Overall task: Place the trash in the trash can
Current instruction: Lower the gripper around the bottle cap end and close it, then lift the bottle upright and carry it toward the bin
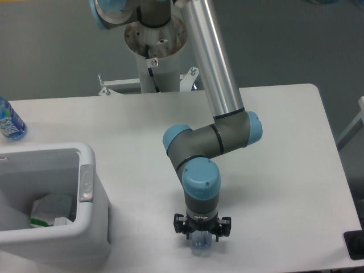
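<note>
A blue-tinted bottle (10, 120) stands at the table's (284, 170) left edge. The white trash can (85, 227) sits at the front-left corner, with white wrapper (51, 209) inside. Near the front edge, the gripper (201, 238) clamps a clear bottle (201, 243).

Single fixed camera is looking down steeply from the front of the white rectangular table (273, 170), facing the arm's white cylindrical pedestal (156, 57), framing at mid-range.

blue-tinted bottle (9, 121) at the white table's (284, 170) left edge
</note>
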